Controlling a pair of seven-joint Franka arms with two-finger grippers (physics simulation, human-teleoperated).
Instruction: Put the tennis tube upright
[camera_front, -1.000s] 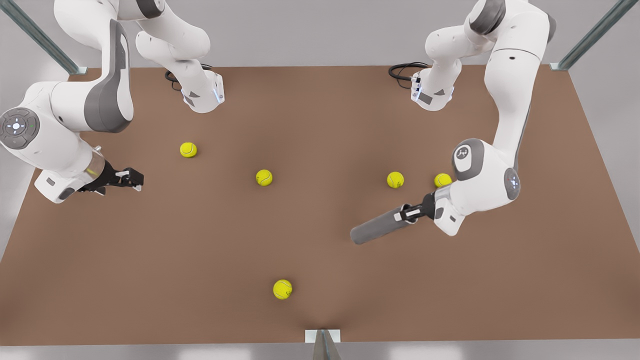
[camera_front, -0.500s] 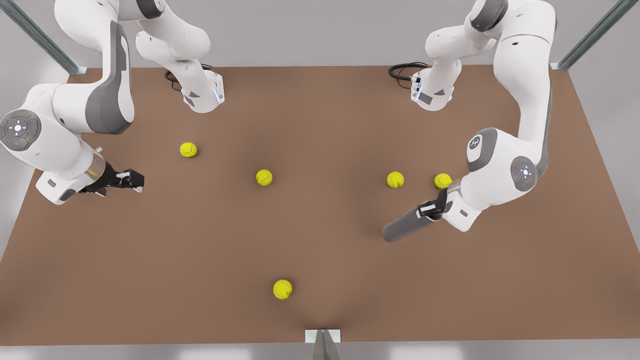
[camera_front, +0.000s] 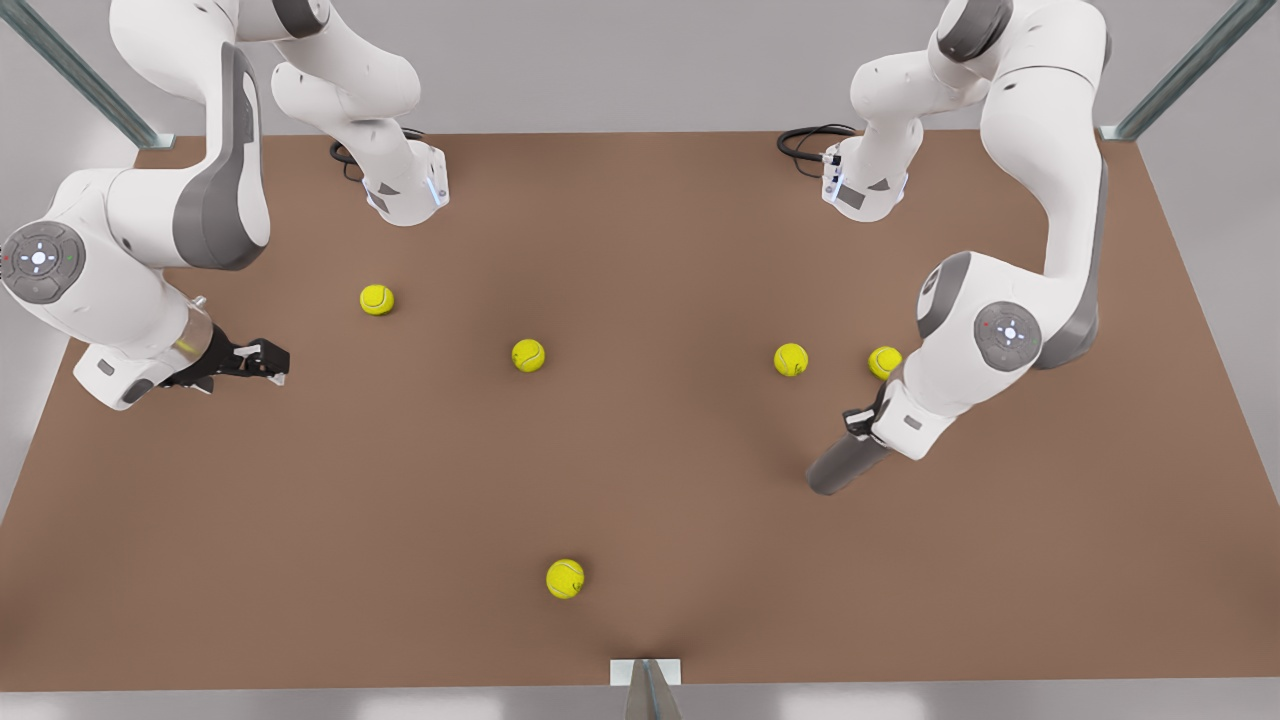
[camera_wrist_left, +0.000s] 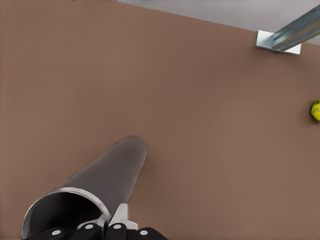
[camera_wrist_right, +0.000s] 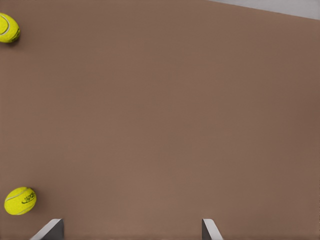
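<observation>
**Near edge to far edge: brown table, two arms, one tube**

Nearest the camera, a lone yellow tennis ball (camera_front: 565, 578) lies on the brown table (camera_front: 400, 520). Toward the front view's right, the plain dark grey tennis tube (camera_front: 846, 466) with a silvery rim hangs steeply tilted, clamped at its rim end by the left gripper (camera_front: 866, 420), forearm bent downward. Toward the front view's left, the right gripper (camera_front: 268, 361) waits low, fingers spread wide. Farther back lie four yellow balls (camera_front: 528, 355).

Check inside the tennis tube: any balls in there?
The left gripper holds the tennis tube by its silvery rim. The left wrist view looks into the open mouth: the near part is dark and holds no ball. The deeper interior is in shadow, so that part stays unknown.
</observation>
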